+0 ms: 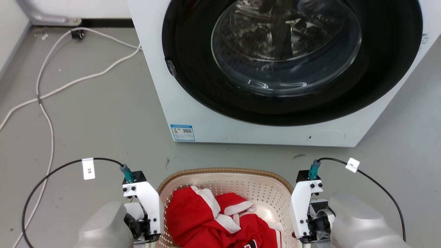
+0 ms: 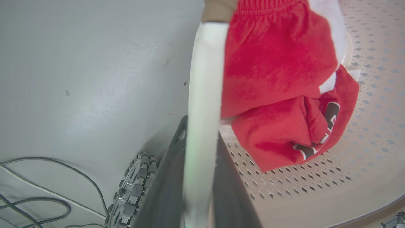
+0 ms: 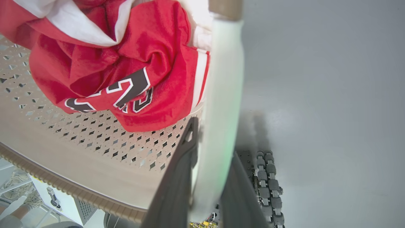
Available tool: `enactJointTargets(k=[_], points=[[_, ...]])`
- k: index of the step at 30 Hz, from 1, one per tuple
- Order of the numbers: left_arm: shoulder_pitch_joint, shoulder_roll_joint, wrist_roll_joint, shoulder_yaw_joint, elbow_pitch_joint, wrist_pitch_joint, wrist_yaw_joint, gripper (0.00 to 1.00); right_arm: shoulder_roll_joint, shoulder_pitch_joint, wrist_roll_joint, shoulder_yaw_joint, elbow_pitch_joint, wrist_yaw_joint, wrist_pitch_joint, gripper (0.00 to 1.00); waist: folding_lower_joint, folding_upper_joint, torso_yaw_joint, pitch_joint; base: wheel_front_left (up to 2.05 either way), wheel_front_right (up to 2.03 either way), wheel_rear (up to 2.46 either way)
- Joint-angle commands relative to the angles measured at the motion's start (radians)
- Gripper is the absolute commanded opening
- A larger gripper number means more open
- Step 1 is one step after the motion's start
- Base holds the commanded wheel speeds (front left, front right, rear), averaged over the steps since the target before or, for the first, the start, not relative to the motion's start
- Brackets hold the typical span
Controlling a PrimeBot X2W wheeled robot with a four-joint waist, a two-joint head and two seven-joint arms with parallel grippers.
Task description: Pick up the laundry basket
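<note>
Two holds in place: the left gripper point(image 2: 201, 133) and right gripper point(image 3: 215, 139) each straddle a side wall of the laundry basket point(image 1: 220, 171), one finger inside and one outside, closed against the pale plastic. The basket spans between them, with a red garment point(image 1: 203, 217) inside. Load looks light. Thin perforated walls probably flex, so the rim is the stiffest hold. Uneven lift risks tipping.

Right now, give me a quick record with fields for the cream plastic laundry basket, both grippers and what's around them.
basket: cream-white perforated plastic laundry basket, brown woven-look rim, before white front-loading washing machine
contents: crumpled red and white garment
left gripper: fingers straddle left wall, clamped
right gripper: fingers straddle right wall, clamped
lifted: cannot tell
</note>
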Motion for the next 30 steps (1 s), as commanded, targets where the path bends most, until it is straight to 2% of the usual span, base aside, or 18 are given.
enactJointTargets(k=[1, 10, 30], points=[[-0.022, -0.027, -0.012, -0.002, -0.009, 0.008, -0.005, 0.0, 0.027, -0.018, 0.007, 0.001, -0.003, 0.014, 0.016, 0.0, 0.0001, -0.0001, 0.002, -0.023, 0.0, 0.0, 0.0], [-0.014, -0.062, -0.02, -0.029, -0.018, 0.055, -0.005, 0.0, 0.002, -0.001, 0.021, -0.006, 0.025, 0.014, 0.061, 0.0, 0.0001, -0.0001, -0.007, -0.097, 0.0, 0.0, 0.0], [-0.025, -0.083, -0.044, -0.072, -0.038, 0.105, -0.007, 0.0, -0.038, -0.005, 0.023, -0.034, 0.036, 0.014, 0.129, 0.0, 0.0001, -0.0001, -0.046, -0.125, 0.0, 0.0, 0.0]])
